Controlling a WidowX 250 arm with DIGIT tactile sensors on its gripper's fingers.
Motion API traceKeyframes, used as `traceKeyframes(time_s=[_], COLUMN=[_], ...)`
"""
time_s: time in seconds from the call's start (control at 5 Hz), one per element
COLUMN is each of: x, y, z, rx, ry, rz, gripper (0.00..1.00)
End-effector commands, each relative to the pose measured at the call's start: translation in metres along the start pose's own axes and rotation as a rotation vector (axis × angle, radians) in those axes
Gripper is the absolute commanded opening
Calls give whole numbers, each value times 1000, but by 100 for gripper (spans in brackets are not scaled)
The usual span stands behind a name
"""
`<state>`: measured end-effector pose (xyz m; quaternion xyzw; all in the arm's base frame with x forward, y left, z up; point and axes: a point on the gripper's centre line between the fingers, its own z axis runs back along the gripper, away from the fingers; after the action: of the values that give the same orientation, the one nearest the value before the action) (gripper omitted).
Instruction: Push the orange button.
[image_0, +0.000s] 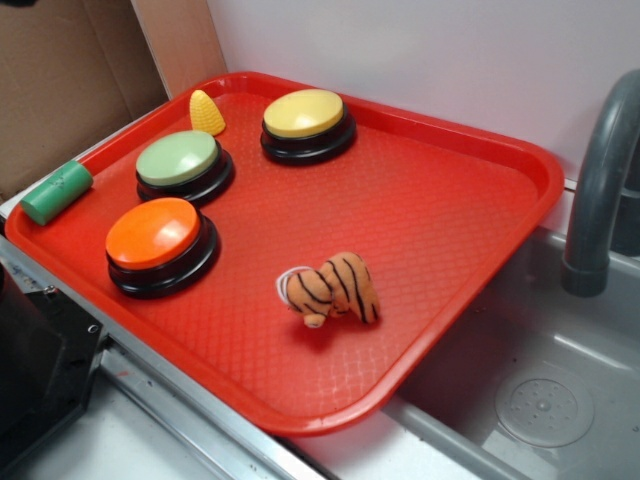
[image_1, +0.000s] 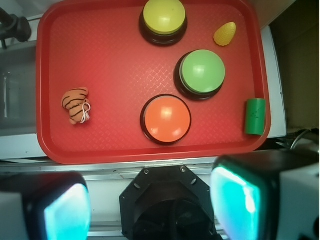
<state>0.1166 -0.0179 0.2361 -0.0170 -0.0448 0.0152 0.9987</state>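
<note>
The orange button (image_0: 154, 234) has a domed orange top on a black base and sits at the front left of the red tray (image_0: 450, 260). It also shows in the wrist view (image_1: 166, 118), near the tray's near edge (image_1: 150, 152). My gripper (image_1: 150, 207) is high above the robot's black base, short of the tray, with its two teal-padded fingers (image_1: 234, 200) wide apart and nothing between them. The gripper is out of the exterior view.
A pale green button (image_0: 178, 160) and a yellow button (image_0: 304, 116) stand behind the orange one. A yellow corn toy (image_0: 206, 112), a green cylinder (image_0: 56, 192) on the tray's rim and a striped plush tiger (image_0: 328, 290) lie around. A sink with a grey faucet (image_0: 600, 180) is on the right.
</note>
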Motion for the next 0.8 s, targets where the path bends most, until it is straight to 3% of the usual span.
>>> traceKeyframes(time_s=[0.0, 0.2, 0.4, 0.6], x=[0, 10, 33, 40], y=[0, 12, 12, 15], z=[0, -49, -100, -122], rx=[0, 95, 135, 190], ry=[0, 118, 60, -4], rz=[0, -35, -110, -168], gripper=[100, 100, 100, 100])
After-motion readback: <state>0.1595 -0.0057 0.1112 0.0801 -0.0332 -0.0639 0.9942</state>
